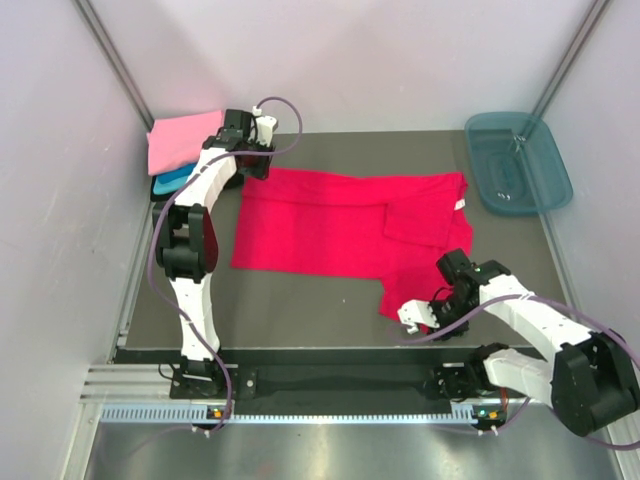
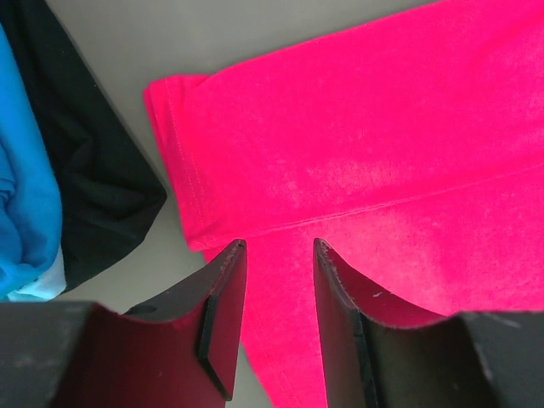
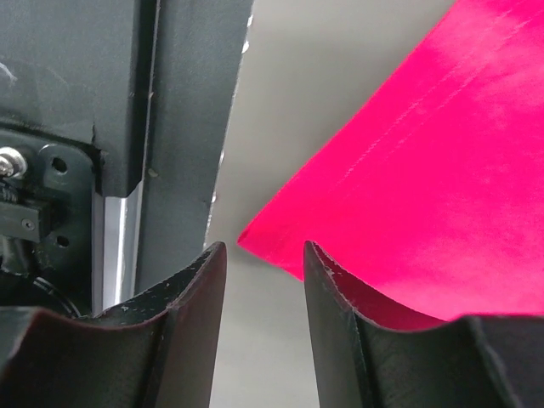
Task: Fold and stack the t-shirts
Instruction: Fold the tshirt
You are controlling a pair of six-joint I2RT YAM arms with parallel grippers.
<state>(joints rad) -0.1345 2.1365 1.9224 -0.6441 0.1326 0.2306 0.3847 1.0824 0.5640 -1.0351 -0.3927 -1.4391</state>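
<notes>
The left arm [image 1: 195,250] rises from its base, elbow bent high, and reaches far forward; its wrist tips down over the far left corner of the red shirt [image 1: 350,225]. The left gripper [image 2: 274,255] stands part open, a narrow gap between the fingers, nothing between them. In the wrist view, red cloth runs under the gap and under the right finger [image 2: 336,314], with a folded hem just ahead and left of the tips. Left of the left finger [image 2: 223,314] lies the black shirt [image 2: 93,161], with the blue shirt [image 2: 25,195] beyond it at the edge of view. From above, the pink shirt [image 1: 183,140] lies on top of that pile, just left of the wrist.

The right arm [image 1: 540,335] folds low near its base, forearm swung left, wrist down at the shirt's near right corner. The right gripper [image 3: 263,263] is part open too, and I can see no cloth caught in it. The red corner comes to a point just ahead of the gap, and the cloth spreads away to the right, passing beneath the right finger [image 3: 331,323]. Left of the left finger [image 3: 183,314] is the dark rail [image 3: 170,127] along the table edge.

The red shirt lies spread flat between the two grippers, one sleeve folded in.
</notes>
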